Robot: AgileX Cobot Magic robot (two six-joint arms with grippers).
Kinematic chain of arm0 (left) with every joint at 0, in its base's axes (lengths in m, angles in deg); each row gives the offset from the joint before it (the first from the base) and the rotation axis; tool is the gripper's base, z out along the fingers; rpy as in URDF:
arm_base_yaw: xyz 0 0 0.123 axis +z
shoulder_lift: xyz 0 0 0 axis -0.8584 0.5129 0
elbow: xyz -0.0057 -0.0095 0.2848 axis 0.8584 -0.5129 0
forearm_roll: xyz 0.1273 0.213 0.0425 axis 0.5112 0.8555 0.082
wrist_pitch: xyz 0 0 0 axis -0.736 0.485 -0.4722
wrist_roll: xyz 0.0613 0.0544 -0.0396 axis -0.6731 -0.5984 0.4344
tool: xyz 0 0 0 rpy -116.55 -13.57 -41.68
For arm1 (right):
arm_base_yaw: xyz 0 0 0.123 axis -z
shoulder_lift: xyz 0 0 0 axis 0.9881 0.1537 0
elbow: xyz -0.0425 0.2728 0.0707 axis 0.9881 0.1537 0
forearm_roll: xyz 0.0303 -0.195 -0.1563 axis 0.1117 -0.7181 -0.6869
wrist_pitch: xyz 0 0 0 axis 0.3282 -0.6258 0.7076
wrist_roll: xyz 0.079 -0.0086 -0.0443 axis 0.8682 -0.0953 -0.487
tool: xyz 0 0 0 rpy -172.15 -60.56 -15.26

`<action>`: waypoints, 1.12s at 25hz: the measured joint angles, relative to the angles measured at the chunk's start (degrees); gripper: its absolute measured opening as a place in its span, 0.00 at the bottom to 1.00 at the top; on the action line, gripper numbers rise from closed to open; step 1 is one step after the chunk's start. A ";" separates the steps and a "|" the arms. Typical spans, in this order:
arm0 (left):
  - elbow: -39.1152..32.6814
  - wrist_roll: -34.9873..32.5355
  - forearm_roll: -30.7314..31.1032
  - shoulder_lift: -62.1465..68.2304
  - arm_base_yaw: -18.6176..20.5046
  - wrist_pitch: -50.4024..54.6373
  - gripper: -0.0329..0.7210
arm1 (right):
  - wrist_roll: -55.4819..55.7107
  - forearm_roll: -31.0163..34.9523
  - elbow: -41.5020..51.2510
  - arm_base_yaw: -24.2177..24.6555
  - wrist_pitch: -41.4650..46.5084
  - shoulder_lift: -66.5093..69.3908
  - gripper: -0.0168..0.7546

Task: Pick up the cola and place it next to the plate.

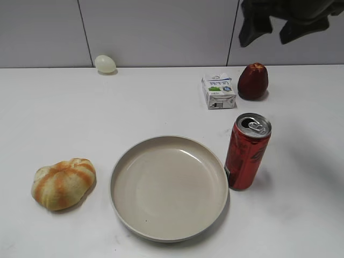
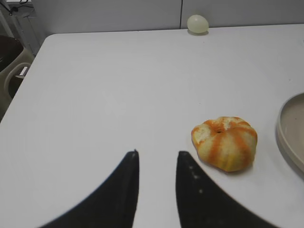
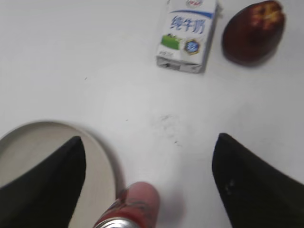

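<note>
Red cola [image 1: 247,151] upright just beside beige plate [image 1: 169,186], right gripper [image 3: 147,147] spread above

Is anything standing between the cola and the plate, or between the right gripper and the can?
Nothing visible. The cola stands upright just right of the plate, bare table between them. The right gripper is open above the can, fingers wide apart; milk carton and red fruit sit farther back.

Cola [image 3: 128,209] blurred and cut off below, plate [image 2: 290,130] cropped at left edge.
</note>
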 joint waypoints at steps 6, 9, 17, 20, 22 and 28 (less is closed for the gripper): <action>0.00 0.00 0.00 0.00 0.00 0.00 0.33 | -1.29 -0.69 -9.57 10.58 7.36 5.99 0.86; 0.00 0.00 0.00 0.00 0.00 0.00 0.33 | -2.15 -0.82 -11.08 14.34 8.71 6.86 0.84; 0.00 0.00 0.00 0.00 0.00 0.00 0.33 | -7.96 -1.32 -11.35 18.21 17.38 6.89 0.82; 0.00 0.00 0.00 0.00 0.00 0.00 0.33 | -8.53 -1.32 -8.94 18.26 17.75 4.43 0.81; 0.00 0.00 0.00 0.00 0.00 0.00 0.33 | -8.58 -1.32 -5.89 18.26 17.75 1.03 0.80; 0.00 0.00 0.00 0.00 0.00 0.00 0.33 | -8.69 -1.38 6.16 18.26 17.81 -14.02 0.79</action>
